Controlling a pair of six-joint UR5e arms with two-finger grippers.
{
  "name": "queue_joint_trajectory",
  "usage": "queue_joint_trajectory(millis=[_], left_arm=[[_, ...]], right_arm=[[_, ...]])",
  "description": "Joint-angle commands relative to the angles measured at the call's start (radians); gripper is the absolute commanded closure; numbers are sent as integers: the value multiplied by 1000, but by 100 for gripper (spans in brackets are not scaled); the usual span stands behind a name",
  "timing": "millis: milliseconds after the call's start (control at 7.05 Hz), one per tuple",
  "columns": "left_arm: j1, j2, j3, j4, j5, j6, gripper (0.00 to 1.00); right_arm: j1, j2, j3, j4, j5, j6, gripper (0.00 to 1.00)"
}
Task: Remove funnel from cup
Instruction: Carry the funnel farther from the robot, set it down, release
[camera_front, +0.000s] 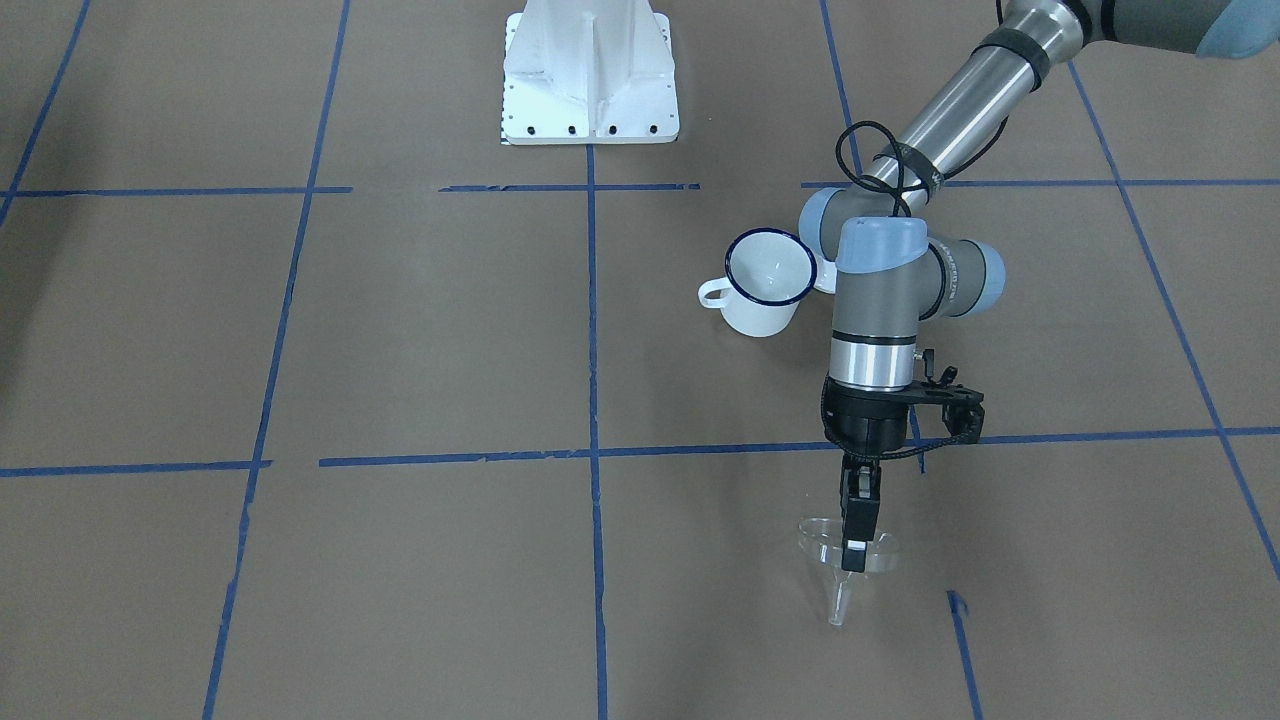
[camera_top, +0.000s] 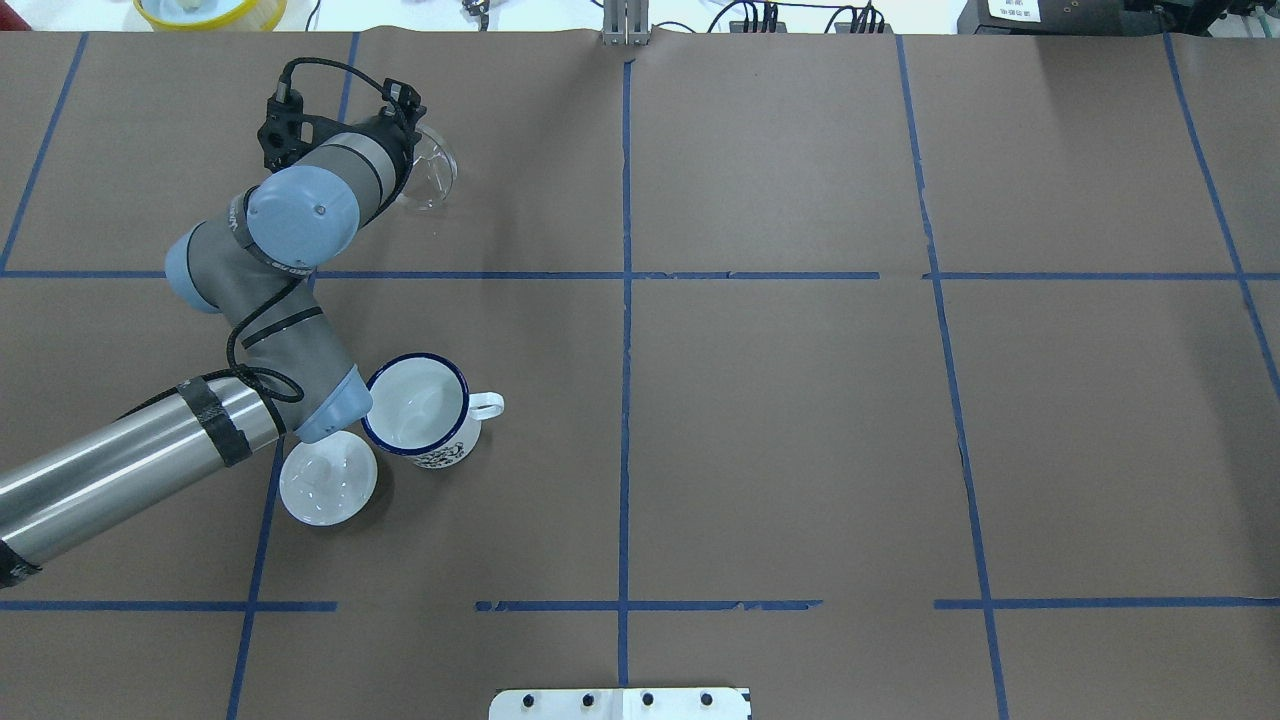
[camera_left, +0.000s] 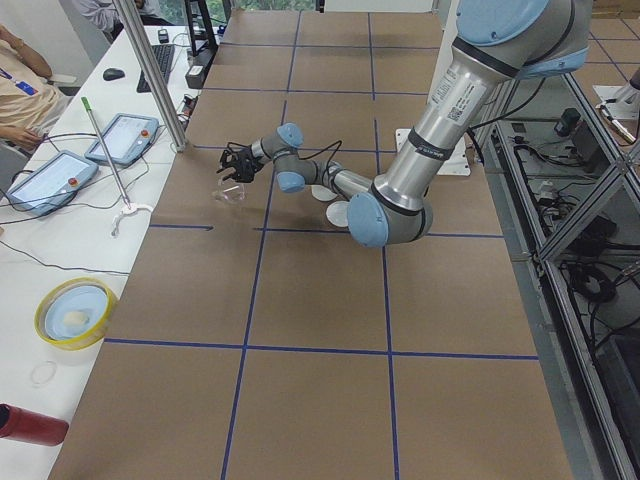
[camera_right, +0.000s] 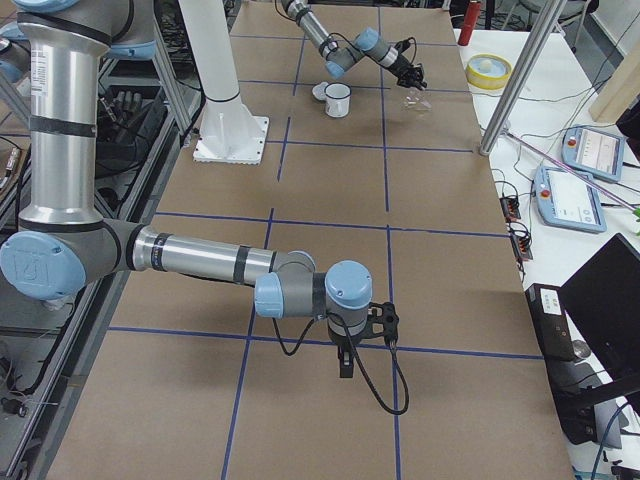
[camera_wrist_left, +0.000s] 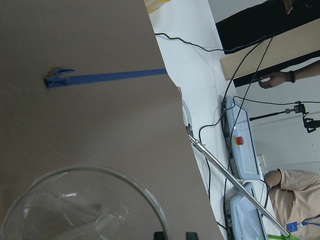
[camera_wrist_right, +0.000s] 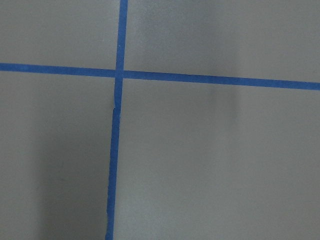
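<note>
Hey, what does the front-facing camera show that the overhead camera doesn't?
Only the front-facing view: the left gripper opening at the funnel's rim, spout pointing down. Only the overhead view: the white lid in full beside the cup, and a dark print on the cup's side. Both: the cup upright with no funnel in it, and the funnel well away from it.

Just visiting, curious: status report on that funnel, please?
Left gripper opening at funnel rim. Funnel out, far from cup. Right gripper: state unclear. White lid beside cup, away from funnel.
</note>
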Motion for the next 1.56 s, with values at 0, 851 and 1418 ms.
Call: queue_joint_trajectory(millis=[0, 851, 1418], left_arm=[[-9, 5, -35, -3, -7, 163, 1], [-81, 272, -872, 751, -528, 927, 0], [-41, 506, -1015, 773, -673, 1135, 0]], right_arm=[[0, 0, 0, 0, 0, 0, 0], [0, 0, 0, 0, 0, 0, 0], [0, 0, 0, 0, 0, 0, 0]])
